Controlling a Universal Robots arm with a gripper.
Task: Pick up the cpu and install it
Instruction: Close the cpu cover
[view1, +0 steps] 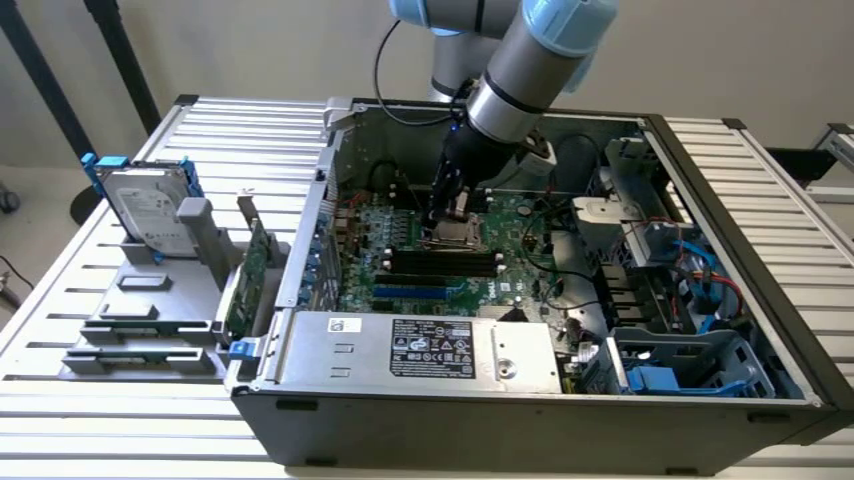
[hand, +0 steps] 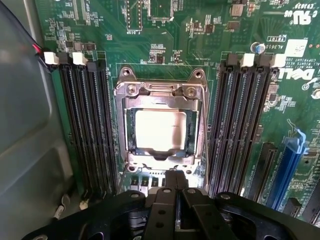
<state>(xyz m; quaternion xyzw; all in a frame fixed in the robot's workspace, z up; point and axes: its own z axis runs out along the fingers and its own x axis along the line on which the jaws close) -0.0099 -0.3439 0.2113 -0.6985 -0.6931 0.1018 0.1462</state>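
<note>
While one cpu (hand: 160, 131) lies in the one socket (hand: 161, 90), the single tool (hand: 175, 176) hovers closed nearby.

Arm (view1: 534, 60) cut off at top edge; socket (view1: 465, 238) partly hidden behind arm; cpu (hand: 160, 131) rim under metal frame (hand: 160, 90).

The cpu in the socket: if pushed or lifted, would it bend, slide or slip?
Probably stiff: the cpu looks like a flat square with a metal top. It would hardly slide, since the socket frame surrounds it on all sides. Its smooth, thin shape likely makes it hard to grip.
</note>
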